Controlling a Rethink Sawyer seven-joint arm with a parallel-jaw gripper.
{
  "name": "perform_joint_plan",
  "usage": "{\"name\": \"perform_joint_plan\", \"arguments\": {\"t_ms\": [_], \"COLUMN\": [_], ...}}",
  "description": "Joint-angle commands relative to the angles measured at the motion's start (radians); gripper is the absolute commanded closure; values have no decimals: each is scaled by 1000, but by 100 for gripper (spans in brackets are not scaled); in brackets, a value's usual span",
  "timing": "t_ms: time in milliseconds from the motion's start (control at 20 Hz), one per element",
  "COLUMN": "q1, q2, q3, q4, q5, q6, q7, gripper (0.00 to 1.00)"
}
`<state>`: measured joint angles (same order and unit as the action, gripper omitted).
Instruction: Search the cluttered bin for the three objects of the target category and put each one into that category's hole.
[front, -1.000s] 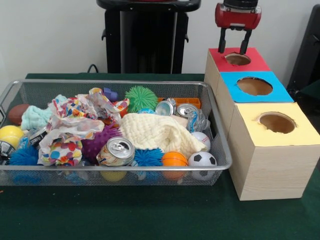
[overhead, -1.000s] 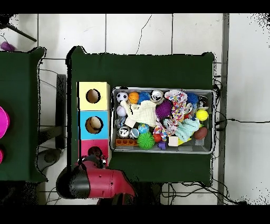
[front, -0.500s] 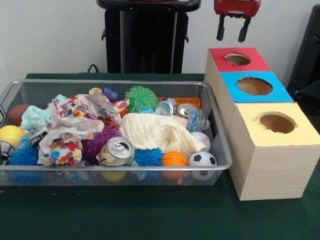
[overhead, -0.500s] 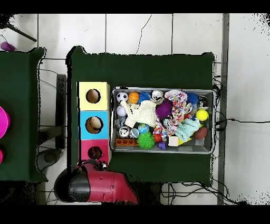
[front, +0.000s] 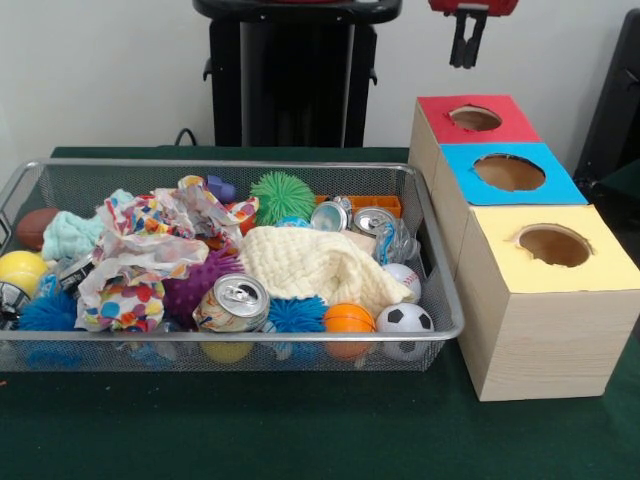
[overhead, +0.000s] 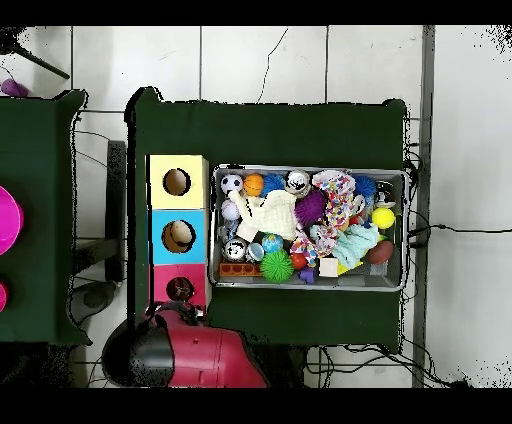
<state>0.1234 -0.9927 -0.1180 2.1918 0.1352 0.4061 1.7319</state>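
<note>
I see the end effector (front: 467, 45) at top right of frame, above the red-topped wooden box (front: 474, 118), fingers nearly together, holding nothing. Wire-mesh bin (front: 230, 178) at left w/ crinkled aluminium can (front: 232, 303), spiky rubber balls, knit cloth (front: 310, 262).

Hand (front: 467, 50) at top edge, raised high, fingers nearly together, holding nothing.

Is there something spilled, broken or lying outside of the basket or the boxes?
Nothing stands out. The toys, cans and cloths lie jumbled but inside the wire mesh bin, none on the green tablecloth. The three wooden boxes with coloured tops stand upright in a row.
</note>
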Motion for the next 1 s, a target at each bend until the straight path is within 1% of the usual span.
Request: {"name": "perform_joint_plan", "arguments": {"t_ms": [50, 150, 250, 300, 450, 500, 700, 800, 1000], "q1": [-55, -57, -36, -33, -38, -35, -83, -110, -130], "q2": [-7, -5, 3, 3, 8, 9, 11, 9, 22], "q3": [49, 51, 28, 26, 24, 13, 13, 12, 9], "q4": [-24, -26, -49, -50, -37, -34, -4, 7, -20], "q5": [-23, -26, -47, -44, -34, -39, -60, -65, -92], "q6": [30, 31, 54, 55, 25, 14, -57, -70, -73], "q7": [85, 87, 96, 104, 119, 125, 97, 84, 79], "gripper": [100, 100, 100, 100, 100, 100, 100, 100, 100]}}
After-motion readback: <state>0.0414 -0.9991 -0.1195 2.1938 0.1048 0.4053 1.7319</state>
